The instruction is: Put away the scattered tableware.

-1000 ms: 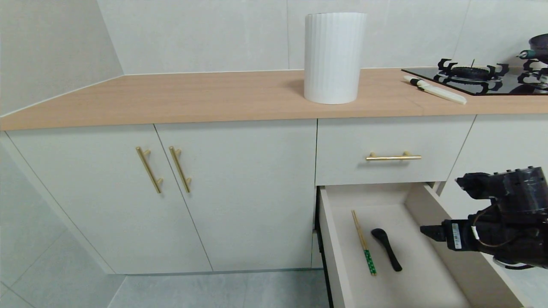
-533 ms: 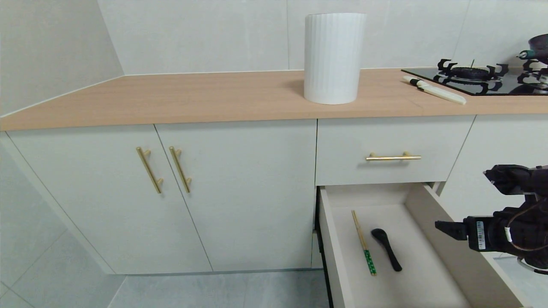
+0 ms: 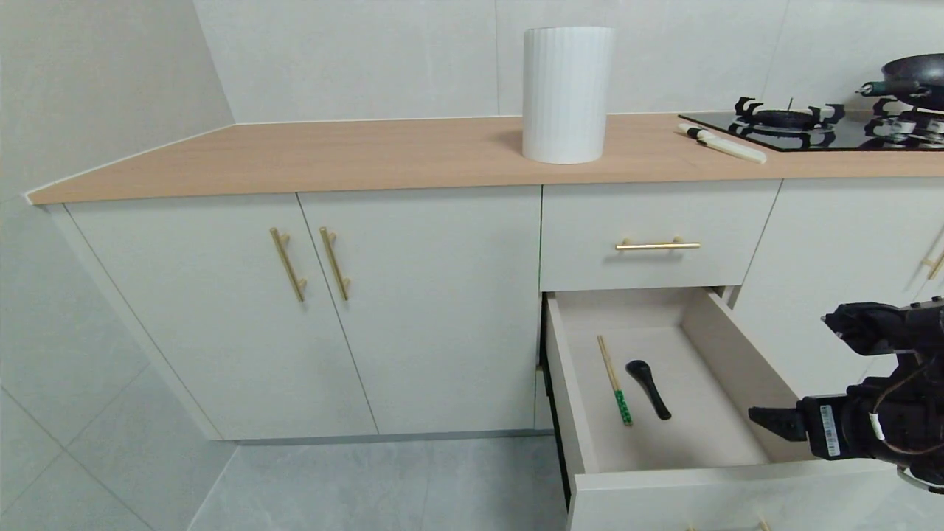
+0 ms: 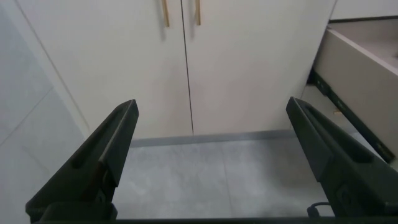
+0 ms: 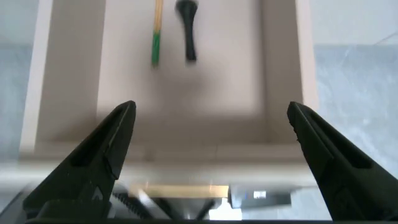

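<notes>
A pair of wooden chopsticks with green ends [image 3: 613, 380] and a black spoon [image 3: 649, 379] lie side by side on the floor of a pulled-out lower drawer [image 3: 568, 398]. My right gripper [image 3: 796, 369] is open and holds nothing, beside the drawer's right wall near its front. In the right wrist view it [image 5: 208, 118] is above the drawer's front edge [image 5: 186, 149], with the chopsticks [image 5: 156, 37] and spoon [image 5: 187, 31] farther in. My left gripper [image 4: 211, 109] is open and holds nothing, low over the floor, facing the cabinet doors.
On the wooden counter stand a tall white ribbed cylinder [image 3: 566, 94] and a white knife [image 3: 719, 144] beside the gas hob [image 3: 804, 122], which carries a dark pan [image 3: 911, 70]. The upper drawer [image 3: 656, 245] and double doors [image 3: 310, 262] are shut. Grey floor tiles lie to the left.
The head view has pulled back, so the drawer's front panel now shows. My right gripper has drawn away to the right.
</notes>
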Available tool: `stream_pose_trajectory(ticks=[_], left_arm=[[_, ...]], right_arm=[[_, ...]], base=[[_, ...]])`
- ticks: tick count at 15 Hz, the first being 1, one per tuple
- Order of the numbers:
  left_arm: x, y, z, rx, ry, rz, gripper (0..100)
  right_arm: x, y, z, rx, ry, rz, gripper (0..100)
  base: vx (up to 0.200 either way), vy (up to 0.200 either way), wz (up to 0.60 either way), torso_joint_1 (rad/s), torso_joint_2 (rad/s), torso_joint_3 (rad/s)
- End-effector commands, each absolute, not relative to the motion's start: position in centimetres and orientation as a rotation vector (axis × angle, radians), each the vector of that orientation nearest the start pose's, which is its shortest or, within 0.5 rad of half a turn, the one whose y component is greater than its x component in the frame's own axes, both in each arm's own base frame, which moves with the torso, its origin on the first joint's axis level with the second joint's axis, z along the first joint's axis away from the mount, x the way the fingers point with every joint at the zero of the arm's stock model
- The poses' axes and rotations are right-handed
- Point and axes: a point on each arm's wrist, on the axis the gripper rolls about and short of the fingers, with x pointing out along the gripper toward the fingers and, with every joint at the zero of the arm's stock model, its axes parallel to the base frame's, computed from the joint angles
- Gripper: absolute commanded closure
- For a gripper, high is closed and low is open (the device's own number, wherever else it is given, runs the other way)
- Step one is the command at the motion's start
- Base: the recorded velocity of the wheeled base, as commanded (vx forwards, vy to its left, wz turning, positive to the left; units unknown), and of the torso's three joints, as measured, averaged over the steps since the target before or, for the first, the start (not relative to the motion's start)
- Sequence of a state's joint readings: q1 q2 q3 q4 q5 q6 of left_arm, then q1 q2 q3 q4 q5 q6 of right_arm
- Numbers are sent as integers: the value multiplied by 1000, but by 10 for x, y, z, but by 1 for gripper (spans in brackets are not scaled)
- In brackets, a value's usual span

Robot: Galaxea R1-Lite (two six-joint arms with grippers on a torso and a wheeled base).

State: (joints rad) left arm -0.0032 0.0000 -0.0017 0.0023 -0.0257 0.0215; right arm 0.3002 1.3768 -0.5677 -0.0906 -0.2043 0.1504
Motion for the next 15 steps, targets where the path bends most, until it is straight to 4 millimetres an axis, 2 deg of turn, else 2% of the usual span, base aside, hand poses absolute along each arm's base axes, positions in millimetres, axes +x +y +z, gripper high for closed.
stream_pose_trajectory(ticks=[1,3,8,15], left_arm=[[-23,-1,76,21,0,-29,0],[-23,-1,76,21,0,-29,0],[-23,-1,76,21,0,-29,0],[-23,-1,76,21,0,-31,0]], right_arm=[[182,62,148,-71,766,88,0],[182,69,134,-102,868,134,0],[192,82,110,-118,991,165,0],[197,88,109,-108,1077,137,0]], base=[[0,0,0,0,0,0],[0,0,0,0,0,0],[0,0,0,0,0,0],[0,0,0,0,0,0]])
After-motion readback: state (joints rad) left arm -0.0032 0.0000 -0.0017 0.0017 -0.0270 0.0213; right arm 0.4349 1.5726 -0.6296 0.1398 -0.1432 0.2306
